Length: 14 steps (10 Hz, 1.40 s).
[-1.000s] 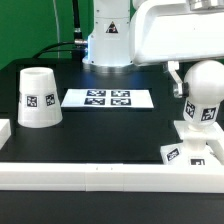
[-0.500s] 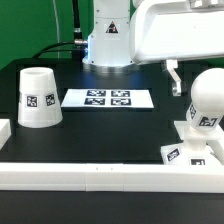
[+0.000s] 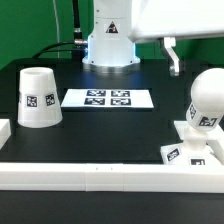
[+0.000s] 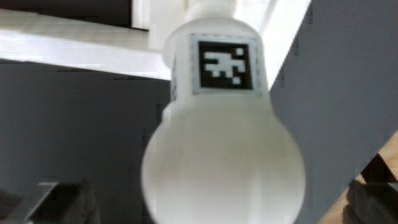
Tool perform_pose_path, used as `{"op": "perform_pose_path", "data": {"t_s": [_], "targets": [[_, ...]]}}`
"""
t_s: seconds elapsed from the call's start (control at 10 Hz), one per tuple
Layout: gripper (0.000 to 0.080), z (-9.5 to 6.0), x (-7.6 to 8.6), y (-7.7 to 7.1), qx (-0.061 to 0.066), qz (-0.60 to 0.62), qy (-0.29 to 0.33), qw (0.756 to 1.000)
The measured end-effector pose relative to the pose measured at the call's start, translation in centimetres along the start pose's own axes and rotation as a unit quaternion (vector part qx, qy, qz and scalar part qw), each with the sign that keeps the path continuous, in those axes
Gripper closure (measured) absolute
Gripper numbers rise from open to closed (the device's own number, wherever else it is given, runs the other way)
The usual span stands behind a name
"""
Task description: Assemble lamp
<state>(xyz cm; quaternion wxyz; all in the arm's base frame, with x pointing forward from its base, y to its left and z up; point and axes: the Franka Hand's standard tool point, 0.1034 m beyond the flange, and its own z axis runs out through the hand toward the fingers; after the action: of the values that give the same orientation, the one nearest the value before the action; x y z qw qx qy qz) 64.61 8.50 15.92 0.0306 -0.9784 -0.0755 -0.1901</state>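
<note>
The white round-headed bulb (image 3: pixel 207 100) leans to the right on the flat square base (image 3: pixel 180 148) at the exterior view's right. It carries a square tag, which also shows on the bulb in the wrist view (image 4: pixel 222 130). My gripper (image 3: pixel 198 60) is open and hangs just above the bulb without touching it. One finger (image 3: pixel 172 55) shows in the exterior view; the other is out of frame. In the wrist view both fingers (image 4: pixel 50 200) stand well clear of the bulb's sides. The tapered cup-shaped shade (image 3: pixel 37 97) stands mouth down at the exterior view's left.
The marker board (image 3: pixel 108 98) lies flat in the middle, in front of the arm's white pedestal (image 3: pixel 108 45). A long white border rail (image 3: pixel 100 175) runs along the front edge, with a short rail end (image 3: pixel 4 130) at the left.
My gripper, which stood low around the bulb's head, has let go and risen straight up. The bulb stays on the base. The shade has not moved.
</note>
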Motion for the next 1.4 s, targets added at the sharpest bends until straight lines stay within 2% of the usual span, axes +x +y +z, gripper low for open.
{"op": "perform_pose_path", "data": {"t_s": [0.4,0.5,0.7,1.0,1.2,1.3,1.4], "targets": [[0.0100,0.3,-0.4,-0.2,0.002,-0.001,-0.012,1.000],[0.0100,0.6,-1.3,-0.1,0.007,0.001,-0.054,0.999],[0.0100,0.6,-1.3,0.3,0.015,0.005,-0.116,0.993],[0.0100,0.5,-2.2,-0.3,0.031,0.004,-0.209,0.978],[0.0100,0.8,-2.2,-0.6,0.040,0.007,-0.264,0.964],[0.0100,1.2,-1.2,-0.6,0.040,0.006,-0.254,0.966],[0.0100,1.3,-1.0,-0.5,0.040,0.006,-0.254,0.966]]}}
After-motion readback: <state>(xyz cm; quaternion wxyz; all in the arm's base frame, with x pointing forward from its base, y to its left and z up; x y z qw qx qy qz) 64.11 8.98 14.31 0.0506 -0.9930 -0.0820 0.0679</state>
